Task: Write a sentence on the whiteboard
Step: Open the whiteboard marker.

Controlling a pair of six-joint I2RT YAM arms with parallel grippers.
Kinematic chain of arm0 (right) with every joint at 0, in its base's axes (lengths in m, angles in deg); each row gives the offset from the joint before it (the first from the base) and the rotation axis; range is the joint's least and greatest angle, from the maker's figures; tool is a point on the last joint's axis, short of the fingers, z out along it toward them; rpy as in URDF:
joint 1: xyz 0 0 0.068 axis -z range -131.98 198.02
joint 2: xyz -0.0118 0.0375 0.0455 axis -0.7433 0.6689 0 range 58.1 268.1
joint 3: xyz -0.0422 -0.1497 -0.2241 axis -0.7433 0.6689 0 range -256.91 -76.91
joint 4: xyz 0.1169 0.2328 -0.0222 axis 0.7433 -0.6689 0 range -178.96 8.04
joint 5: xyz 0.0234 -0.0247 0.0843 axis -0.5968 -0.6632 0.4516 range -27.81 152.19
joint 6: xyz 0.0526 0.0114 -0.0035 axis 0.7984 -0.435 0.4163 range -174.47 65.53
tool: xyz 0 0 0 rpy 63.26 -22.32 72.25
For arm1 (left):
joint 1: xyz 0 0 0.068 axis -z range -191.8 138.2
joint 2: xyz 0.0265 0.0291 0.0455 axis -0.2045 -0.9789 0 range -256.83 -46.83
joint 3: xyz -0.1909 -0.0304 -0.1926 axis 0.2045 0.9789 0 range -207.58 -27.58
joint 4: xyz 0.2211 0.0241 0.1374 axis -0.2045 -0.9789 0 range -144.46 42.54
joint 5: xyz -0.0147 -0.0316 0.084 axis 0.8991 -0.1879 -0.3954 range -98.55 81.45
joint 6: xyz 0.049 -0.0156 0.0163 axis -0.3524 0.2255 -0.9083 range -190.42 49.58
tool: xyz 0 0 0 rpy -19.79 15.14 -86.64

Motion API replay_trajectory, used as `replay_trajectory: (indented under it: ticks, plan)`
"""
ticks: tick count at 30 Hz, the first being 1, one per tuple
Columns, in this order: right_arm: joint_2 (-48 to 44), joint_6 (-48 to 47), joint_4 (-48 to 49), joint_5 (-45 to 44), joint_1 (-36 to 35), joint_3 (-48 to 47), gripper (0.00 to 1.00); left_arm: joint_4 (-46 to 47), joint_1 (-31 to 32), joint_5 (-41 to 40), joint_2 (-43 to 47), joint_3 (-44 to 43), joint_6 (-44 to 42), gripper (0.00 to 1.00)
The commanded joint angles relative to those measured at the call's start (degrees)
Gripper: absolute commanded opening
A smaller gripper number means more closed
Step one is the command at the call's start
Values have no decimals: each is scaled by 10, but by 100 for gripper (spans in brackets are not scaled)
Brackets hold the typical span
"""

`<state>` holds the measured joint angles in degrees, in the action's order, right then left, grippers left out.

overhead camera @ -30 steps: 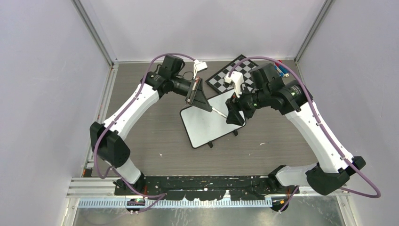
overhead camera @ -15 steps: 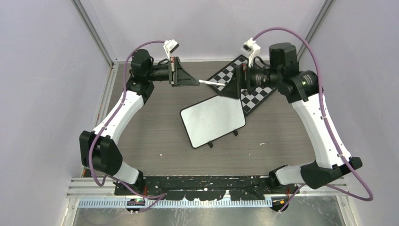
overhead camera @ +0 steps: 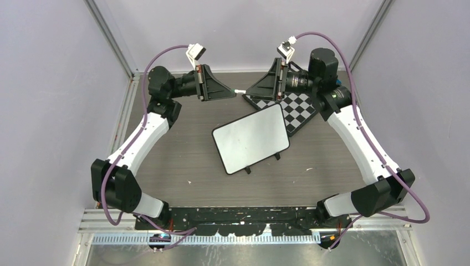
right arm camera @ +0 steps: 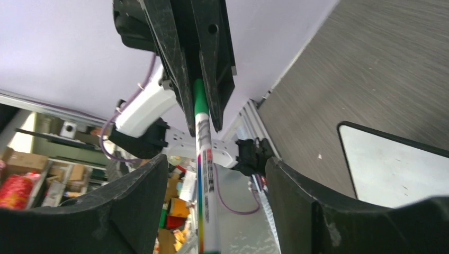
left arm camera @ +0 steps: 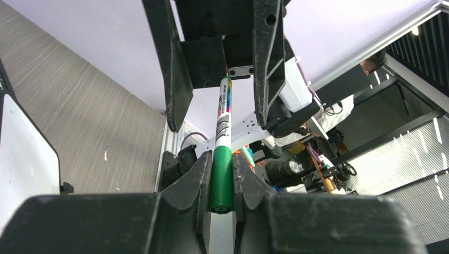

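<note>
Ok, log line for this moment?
left gripper: shut on marker cap | right gripper: open around barrel | whiteboard: no writing visible

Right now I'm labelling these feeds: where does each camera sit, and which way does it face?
Top: above and behind, looking down on table, whiteboard, chessboard; both arms show.
Left wrist: looks along the marker at the right pincer; own fingers clamp the green end.
Right wrist: facing back at the left pincer; own fingers spread wide of the marker.
Shared: both wrist views show marker and whiteboard corner.
</note>
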<state>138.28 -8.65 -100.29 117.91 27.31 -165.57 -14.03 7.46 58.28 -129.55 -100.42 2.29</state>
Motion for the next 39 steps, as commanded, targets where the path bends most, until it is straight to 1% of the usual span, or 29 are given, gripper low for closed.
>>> replay_trajectory:
  ticks: [1,3,4,12,17,24,26,28,29,33,35,39]
  plan:
    - [-11,137,180,23,-8,26,67,54,18,-21,-1,-3,14,0]
    - [-8,143,199,18,-10,33,57,55,23,-27,-4,-3,11,0]
    - [-7,143,199,16,-10,34,55,54,25,-28,-5,-3,11,0]
    - [-8,122,180,10,-17,31,44,21,28,-47,2,6,-20,0]
    - [-13,110,159,17,-19,35,44,-33,21,-67,13,4,-65,0]
    - [-21,80,125,23,-19,41,44,-36,3,-74,18,5,-67,0]
    - [-21,77,120,24,-18,41,47,-37,2,-73,20,4,-68,0]
    - [-21,77,120,25,-17,41,55,-34,2,-73,20,5,-65,0]
    - [-21,77,119,25,-17,41,54,-34,2,-72,19,5,-64,0]
    - [-18,76,118,24,-19,35,37,-55,7,-73,16,7,-84,0]
    - [-16,76,117,23,-19,33,32,-75,17,-71,16,5,-99,0]
    - [-14,74,116,23,-20,32,31,-95,25,-68,13,-4,-115,0]
